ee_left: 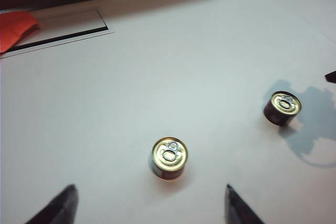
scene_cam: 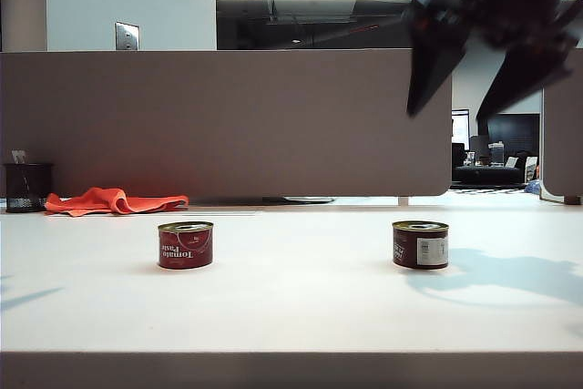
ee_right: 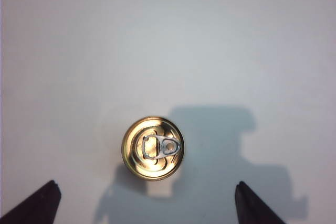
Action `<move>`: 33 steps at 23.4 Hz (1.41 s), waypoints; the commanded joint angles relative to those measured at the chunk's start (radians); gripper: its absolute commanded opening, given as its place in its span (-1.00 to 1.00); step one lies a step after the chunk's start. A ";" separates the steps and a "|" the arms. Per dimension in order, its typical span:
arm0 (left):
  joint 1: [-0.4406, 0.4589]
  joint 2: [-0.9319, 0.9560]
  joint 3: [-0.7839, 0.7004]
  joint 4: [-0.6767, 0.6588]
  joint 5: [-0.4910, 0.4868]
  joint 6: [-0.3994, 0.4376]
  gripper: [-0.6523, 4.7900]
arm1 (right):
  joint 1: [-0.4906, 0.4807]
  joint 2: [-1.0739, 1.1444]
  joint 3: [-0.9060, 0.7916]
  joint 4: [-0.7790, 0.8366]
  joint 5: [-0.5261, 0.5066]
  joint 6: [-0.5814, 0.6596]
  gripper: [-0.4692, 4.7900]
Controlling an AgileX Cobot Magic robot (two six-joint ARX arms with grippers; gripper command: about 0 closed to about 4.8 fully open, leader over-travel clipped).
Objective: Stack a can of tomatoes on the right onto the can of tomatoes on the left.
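Table: a wide white tabletop (scene_cam: 291,307) carries two cans, well apart from each other.
Left can: a short round dark red tomato can with a gold pull-tab lid (scene_cam: 185,244) stands upright on the left part of the table; the left wrist view shows it (ee_left: 169,158) from above, in front of the claw tips.
Right can: a second short dark red tomato can with a white label patch (scene_cam: 420,244) stands upright on the right part of the table, not stacked; the right wrist view sees its gold lid (ee_right: 153,148) from above.
Right gripper: the black two-finger claw (scene_cam: 465,102) hangs high above the right can, blurred, fingers spread wide, holding nothing; its tips (ee_right: 144,203) are still well above the can without touching.
Left gripper: its dark tips (ee_left: 147,205) are wide apart, empty, above the table near the left can.
Background: a crumpled orange cloth (scene_cam: 114,199) and a dark mesh cup (scene_cam: 27,187) lie at the far left edge.
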 commanded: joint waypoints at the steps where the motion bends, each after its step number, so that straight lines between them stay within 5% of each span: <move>1: 0.002 0.005 0.005 0.013 0.002 0.002 0.53 | 0.002 0.111 0.073 -0.032 0.003 0.065 1.00; 28: 0.002 0.005 0.005 -0.002 0.001 0.003 0.53 | 0.003 0.403 0.144 -0.005 -0.027 0.074 1.00; 33: 0.002 0.005 0.005 -0.002 0.001 0.006 0.53 | 0.003 0.404 0.156 -0.045 -0.026 0.074 0.76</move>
